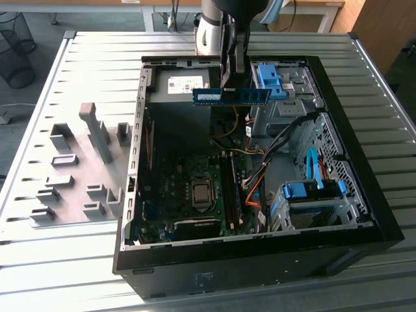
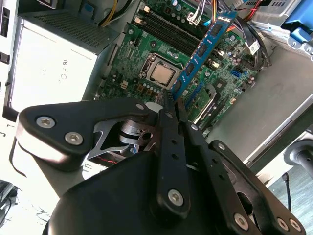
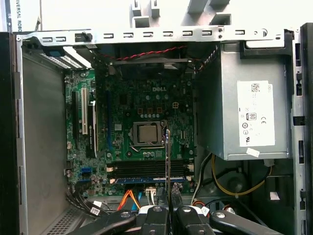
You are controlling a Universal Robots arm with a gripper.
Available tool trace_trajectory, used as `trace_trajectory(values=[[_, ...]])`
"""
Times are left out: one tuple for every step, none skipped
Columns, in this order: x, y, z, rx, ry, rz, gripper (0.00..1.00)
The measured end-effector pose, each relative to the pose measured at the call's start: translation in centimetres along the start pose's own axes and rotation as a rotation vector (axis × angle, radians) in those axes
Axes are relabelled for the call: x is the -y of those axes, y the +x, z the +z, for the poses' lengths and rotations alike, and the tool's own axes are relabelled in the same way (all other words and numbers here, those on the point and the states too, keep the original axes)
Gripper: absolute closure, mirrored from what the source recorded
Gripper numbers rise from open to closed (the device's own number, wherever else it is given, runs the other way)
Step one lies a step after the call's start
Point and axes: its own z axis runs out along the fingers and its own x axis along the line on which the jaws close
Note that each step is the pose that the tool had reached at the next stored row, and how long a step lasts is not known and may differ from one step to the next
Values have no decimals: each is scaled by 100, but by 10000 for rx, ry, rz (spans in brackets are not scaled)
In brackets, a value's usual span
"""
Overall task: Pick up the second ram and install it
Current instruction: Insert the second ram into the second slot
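Pinching ram stick (image 1: pixel 231 96) by its upper edge, pincer (image 1: pixel 233 83) closed on it; stick level above open computer case (image 1: pixel 260 257).

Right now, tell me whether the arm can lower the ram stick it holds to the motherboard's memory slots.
Probably yes. The end effector grips the second ram above the open case, and nothing appears to lie over the memory slots; the orange cables run beside them, toward the exterior view's right.

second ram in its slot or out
Out. The pincer holds the second ram in the air above the motherboard, clear of its slots.
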Motion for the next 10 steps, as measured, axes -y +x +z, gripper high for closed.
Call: trace_trajectory(values=[[0,0,0,0,0,0,86],[0,0,0,0,0,1,86],[0,0,0,0,0,1,86],[0,0,0,0,0,2,86],[0,0,0,0,0,7,86],[0,0,0,0,0,21,86],[0,0,0,-1,0,51,86],[0,0,0,-1,1,98,86],[0,0,1,-2,1,171,86],[0,0,1,-3,3,266,86]])
